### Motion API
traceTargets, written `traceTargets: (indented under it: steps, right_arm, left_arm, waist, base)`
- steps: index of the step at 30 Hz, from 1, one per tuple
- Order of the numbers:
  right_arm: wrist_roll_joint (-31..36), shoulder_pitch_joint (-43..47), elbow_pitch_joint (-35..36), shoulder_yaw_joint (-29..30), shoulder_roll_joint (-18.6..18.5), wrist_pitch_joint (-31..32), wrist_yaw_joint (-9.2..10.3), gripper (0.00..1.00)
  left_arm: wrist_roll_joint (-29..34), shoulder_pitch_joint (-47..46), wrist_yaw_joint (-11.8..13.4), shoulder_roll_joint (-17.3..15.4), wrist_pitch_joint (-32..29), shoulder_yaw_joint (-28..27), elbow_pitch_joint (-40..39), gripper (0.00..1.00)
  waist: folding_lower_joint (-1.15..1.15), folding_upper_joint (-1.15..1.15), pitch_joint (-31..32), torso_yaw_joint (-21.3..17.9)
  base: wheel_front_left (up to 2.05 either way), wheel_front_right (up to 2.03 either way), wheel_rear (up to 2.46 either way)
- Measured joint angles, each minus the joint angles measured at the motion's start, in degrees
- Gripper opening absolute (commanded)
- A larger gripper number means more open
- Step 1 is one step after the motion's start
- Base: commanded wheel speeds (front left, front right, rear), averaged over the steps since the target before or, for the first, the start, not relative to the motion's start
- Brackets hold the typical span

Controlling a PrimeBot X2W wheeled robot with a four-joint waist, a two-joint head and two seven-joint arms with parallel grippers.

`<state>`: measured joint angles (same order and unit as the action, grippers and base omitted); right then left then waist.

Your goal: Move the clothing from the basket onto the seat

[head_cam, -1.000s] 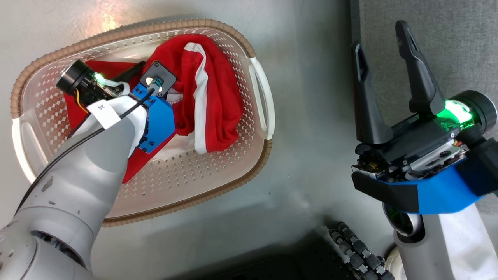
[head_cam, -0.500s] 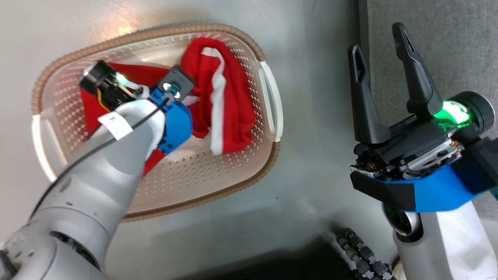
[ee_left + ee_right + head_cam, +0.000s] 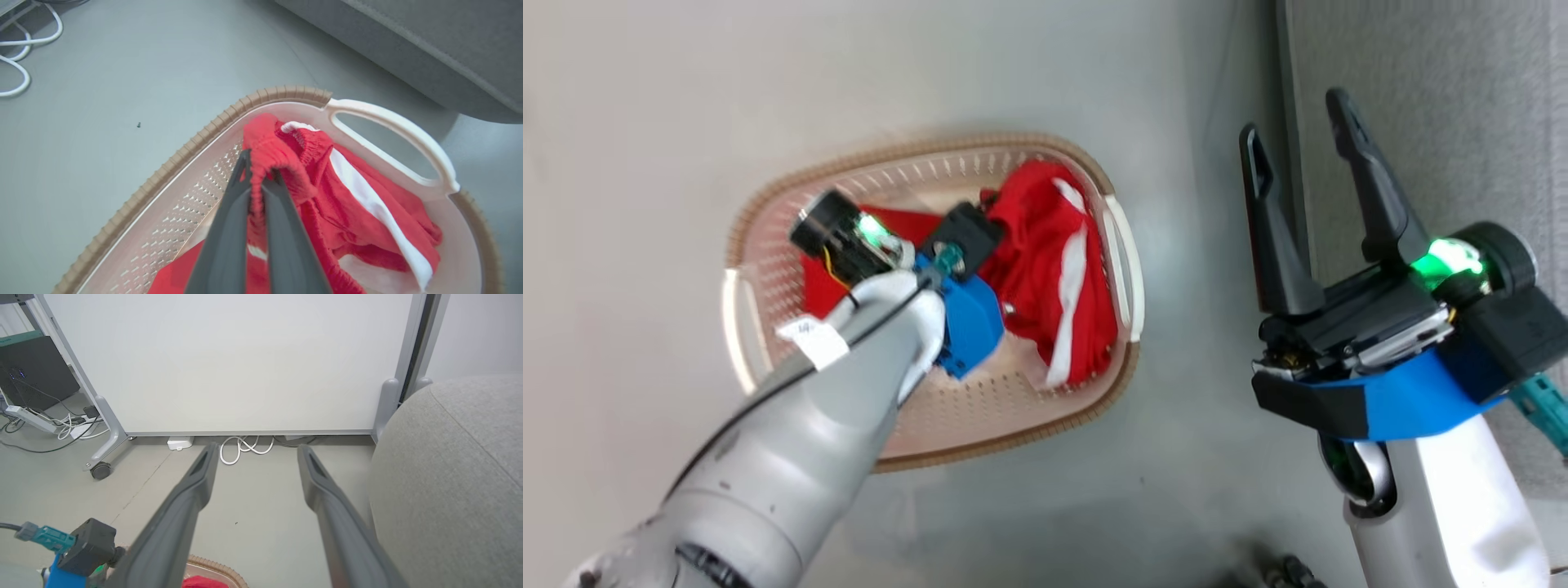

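Since a second ago the left fingers (image 3: pixel 229 228) have gone from apart to clamped together on the striped garment (image 3: pixel 367 204). A fold of its gathered red edge now stands bunched above the fingertips. The head camera has also shifted, so the basket (image 3: pixel 1013 418) appears smaller and nearer the middle of that view; this is not a move of the basket.

Striped garment: inside the basket, heaped at the end nearer the seat (image 3: pixel 1421 122), with a white stripe running down the heap. Apart from the pinched fold, it lies on the basket's bottom and against the wall below the handle.

Plain red garment (image 3: pixel 818 282): inside the basket at the opposite end, partly covered by the left wrist.

Basket: upright on the grey floor (image 3: pixel 645 163), near the base of the seat but apart from it.

Right fingers (image 3: pixel 1270 233): spread wide, holding nothing, raised beside the seat's edge and well apart from the basket. They point toward a white panel on castors (image 3: pixel 245 355), which has a loop of white cables (image 3: pixel 245 447) at its foot.
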<state>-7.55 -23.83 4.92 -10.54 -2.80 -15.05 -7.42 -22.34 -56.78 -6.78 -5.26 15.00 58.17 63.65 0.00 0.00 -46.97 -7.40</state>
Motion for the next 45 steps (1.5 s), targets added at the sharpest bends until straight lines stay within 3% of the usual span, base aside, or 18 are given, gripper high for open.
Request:
traceTargets:
  steps: [10, 25, 34, 39, 45]
  right_arm:
    - [0.2, 5.3, -3.0, 1.3, -0.4, 0.0, 0.0, 1.0]
    - [0.2, 12.3, -5.5, 1.9, -0.5, 0.0, 0.0, 1.0]
    - [-0.2, 15.4, -6.4, 1.6, -0.3, 0.0, 0.0, 1.0]
    - [-0.5, 17.2, -6.6, 1.6, -0.2, 0.0, 0.0, 1.0]
    - [-0.7, 18.3, -6.7, 1.7, -0.2, 0.0, -0.01, 1.0]
  left_arm:
    - [1.4, 9.8, 1.6, -3.0, 0.0, -6.4, -12.7, 0.0]
    - [6.5, 19.1, 3.2, -5.5, 0.1, -21.1, -32.4, 0.0]
    - [7.3, 22.2, 2.2, -5.7, 0.1, -29.9, -41.5, 0.0]
    - [7.3, 22.5, 1.1, -5.1, 0.1, -31.5, -45.2, 0.0]
    - [7.8, 22.3, 0.4, -4.1, 0.1, -29.3, -47.2, 0.0]
  waist:
    - [-0.01, 0.0, 11.4, 2.6]
    - [-0.02, 0.0, 27.7, 5.9]
    - [-0.02, 0.0, 34.6, 6.2]
    - [-0.01, 0.0, 37.4, 5.9]
    - [-0.01, 0.0, 39.3, 5.7]
  base:
    - [0.0, 0.0, 0.0]
    - [0.0, 0.0, 0.0]
    - [0.0, 0.0, 0.0]
    - [0.0, 0.0, 0.0]
    - [0.0, 0.0, 0.0]
